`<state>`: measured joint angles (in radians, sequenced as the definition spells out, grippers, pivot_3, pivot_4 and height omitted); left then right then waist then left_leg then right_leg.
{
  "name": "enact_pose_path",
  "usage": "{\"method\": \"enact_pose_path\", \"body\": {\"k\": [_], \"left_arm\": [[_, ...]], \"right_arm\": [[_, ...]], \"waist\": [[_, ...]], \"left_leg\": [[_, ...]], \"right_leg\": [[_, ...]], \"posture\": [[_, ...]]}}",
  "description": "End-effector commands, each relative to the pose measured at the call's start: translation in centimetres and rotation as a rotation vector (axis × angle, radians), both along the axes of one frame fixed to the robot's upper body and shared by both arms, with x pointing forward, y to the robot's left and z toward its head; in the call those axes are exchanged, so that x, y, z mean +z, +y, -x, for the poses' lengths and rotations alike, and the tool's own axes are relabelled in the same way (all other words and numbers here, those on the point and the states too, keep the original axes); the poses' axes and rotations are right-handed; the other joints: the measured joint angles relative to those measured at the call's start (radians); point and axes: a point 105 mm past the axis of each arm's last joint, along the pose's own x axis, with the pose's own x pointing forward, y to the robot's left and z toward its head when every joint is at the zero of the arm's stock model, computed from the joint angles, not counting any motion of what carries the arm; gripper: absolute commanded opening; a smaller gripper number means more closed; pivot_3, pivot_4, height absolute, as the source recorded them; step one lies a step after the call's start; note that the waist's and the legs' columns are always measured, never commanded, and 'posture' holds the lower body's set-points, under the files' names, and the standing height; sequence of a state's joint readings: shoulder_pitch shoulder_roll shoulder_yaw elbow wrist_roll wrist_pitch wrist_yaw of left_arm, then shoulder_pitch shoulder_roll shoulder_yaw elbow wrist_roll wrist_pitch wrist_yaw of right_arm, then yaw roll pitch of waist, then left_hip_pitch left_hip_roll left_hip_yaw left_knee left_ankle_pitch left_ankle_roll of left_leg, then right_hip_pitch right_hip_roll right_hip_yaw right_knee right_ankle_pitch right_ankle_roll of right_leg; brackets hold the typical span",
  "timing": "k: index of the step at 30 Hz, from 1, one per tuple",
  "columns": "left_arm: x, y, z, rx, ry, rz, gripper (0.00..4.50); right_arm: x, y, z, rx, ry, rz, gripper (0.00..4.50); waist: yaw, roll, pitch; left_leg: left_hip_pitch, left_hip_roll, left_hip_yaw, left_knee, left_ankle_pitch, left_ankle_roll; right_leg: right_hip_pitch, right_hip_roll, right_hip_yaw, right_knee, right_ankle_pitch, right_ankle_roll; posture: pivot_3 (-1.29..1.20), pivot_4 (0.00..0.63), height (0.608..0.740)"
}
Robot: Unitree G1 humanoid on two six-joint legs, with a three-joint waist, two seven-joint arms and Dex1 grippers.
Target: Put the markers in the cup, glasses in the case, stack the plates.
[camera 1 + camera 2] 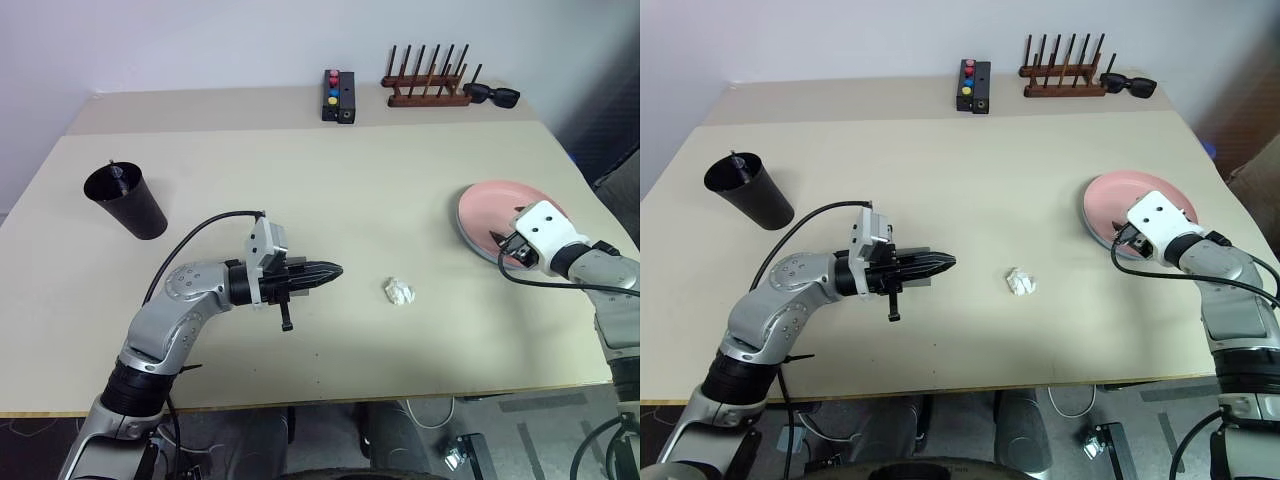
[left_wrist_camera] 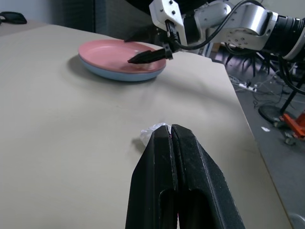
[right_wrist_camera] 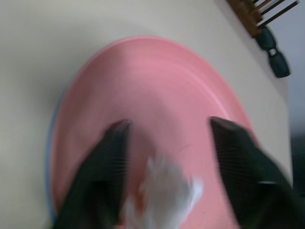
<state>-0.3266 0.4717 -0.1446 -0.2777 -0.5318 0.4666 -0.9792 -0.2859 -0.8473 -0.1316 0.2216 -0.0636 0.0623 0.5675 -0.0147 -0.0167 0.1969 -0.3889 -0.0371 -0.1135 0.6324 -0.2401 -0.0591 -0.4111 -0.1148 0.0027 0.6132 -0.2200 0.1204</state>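
Observation:
The pink plate (image 1: 490, 205) lies stacked on the light blue plate (image 3: 49, 143) at the table's right side. My right gripper (image 3: 169, 125) hangs open just over the pink plate's near edge. A blurred white thing (image 3: 162, 191) shows between its fingers; I cannot tell what it is. The black cup (image 1: 128, 202) stands at the left with a slim marker (image 1: 120, 178) inside it. My left gripper (image 1: 328, 271) is shut and empty, held level over the middle of the table, pointing right. The glasses are at the table's back; the case is out of view.
A crumpled white paper scrap (image 1: 398, 291) lies just past my left fingertips. At the table's back stand a wooden dish rack (image 1: 428, 88), black sunglasses (image 1: 491, 95) and a small black box with coloured buttons (image 1: 338, 97). The table's right edge runs close by the plates.

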Motion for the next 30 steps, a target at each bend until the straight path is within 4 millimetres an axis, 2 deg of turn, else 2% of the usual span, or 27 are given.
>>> {"method": "enact_pose_path", "body": {"k": [1,4,5,8,10,16,21,24,26,29,30], "left_arm": [[0.7,0.2,0.0,0.007,-0.04,-0.002,0.0],[0.6,0.7,-0.4,0.025,-0.055,-0.014,0.0],[0.6,0.9,-0.5,0.032,-0.058,-0.018,0.0],[0.5,1.5,-1.0,0.05,-0.066,-0.037,0.0],[0.4,1.6,-1.1,0.053,-0.068,-0.039,0.0],[0.6,1.7,-0.9,0.052,-0.064,-0.025,0.0],[0.6,1.9,-0.7,0.051,-0.061,-0.027,0.0],[0.5,1.9,-0.6,0.051,-0.058,-0.031,0.0],[0.5,2.0,-0.6,0.051,-0.056,-0.032,0.0],[0.4,1.9,-0.6,0.051,-0.055,-0.036,0.0],[0.4,1.9,-0.6,0.052,-0.055,-0.037,0.0]], "right_arm": [[2.9,0.8,0.3,0.073,-0.083,-0.011,3.76],[3.6,3.7,1.4,0.224,-0.062,-0.142,3.76],[3.2,5.3,2.2,0.297,-0.015,-0.204,3.76],[1.1,9.6,5.3,0.488,0.166,-0.301,3.76],[-0.5,11.3,6.7,0.538,0.264,-0.351,3.76],[-3.8,14.0,7.2,0.537,0.378,-0.39,3.76],[-5.2,14.5,6.9,0.513,0.402,-0.373,3.76],[-5.2,14.6,7.0,0.515,0.404,-0.383,2.92],[-5.1,14.5,7.0,0.516,0.403,-0.384,2.0],[-4.8,14.3,6.9,0.515,0.391,-0.381,0.39],[-4.7,14.2,6.9,0.515,0.386,-0.381,0.05]], "waist": [[0.001,0.0,0.0],[0.001,0.0,0.0],[0.001,0.0,0.0],[0.003,0.0,0.0],[0.003,0.0,0.0],[0.003,0.0,0.0],[0.004,0.0,0.0],[0.004,0.0,0.0],[0.004,0.0,0.0],[0.004,0.0,0.0],[0.004,0.0,0.0]], "left_leg": [[0.0,0.0,0.0,0.0,0.0,0.0],[0.0,0.0,0.0,0.0,0.0,0.0],[0.0,0.0,0.0,0.0,0.0,0.0],[0.0,0.0,-0.001,0.0,0.0,0.0],[0.0,0.0,-0.001,0.0,0.0,0.0],[0.0,0.0,-0.001,0.002,0.0,0.0],[-0.001,0.0,-0.001,0.0,0.0,0.0],[-0.001,0.0,-0.001,0.0,0.0,0.0],[-0.001,0.0,-0.001,0.0,0.0,0.0],[-0.001,0.0,-0.001,0.0,0.0,0.0],[-0.001,0.0,-0.001,0.0,0.0,0.0]], "right_leg": [[0.0,0.0,0.0,0.0,0.0,0.0],[0.0,0.0,0.0,0.0,0.0,0.0],[0.0,0.0,0.0,0.0,0.0,0.0],[0.0,0.0,0.0,0.0,0.0,0.0],[0.0,0.0,-0.001,0.0,0.0,0.001],[0.001,0.0,-0.001,0.0,0.0,0.0],[0.0,0.0,-0.001,0.0,0.0,0.0],[0.0,0.0,-0.001,0.0,0.0,0.0],[0.0,0.0,-0.001,0.0,0.0,0.0],[0.0,0.0,-0.001,0.0,0.0,0.0],[0.0,0.0,-0.001,0.0,0.0,0.0]], "posture": [[0.0,0.15,0.734],[0.0,0.15,0.734],[0.0,0.15,0.734],[0.0,0.15,0.734],[0.0,0.15,0.734],[0.0,0.15,0.734],[0.0,0.15,0.734],[0.0,0.15,0.734],[0.0,0.15,0.734],[0.0,0.15,0.734],[0.0,0.15,0.734]]}}
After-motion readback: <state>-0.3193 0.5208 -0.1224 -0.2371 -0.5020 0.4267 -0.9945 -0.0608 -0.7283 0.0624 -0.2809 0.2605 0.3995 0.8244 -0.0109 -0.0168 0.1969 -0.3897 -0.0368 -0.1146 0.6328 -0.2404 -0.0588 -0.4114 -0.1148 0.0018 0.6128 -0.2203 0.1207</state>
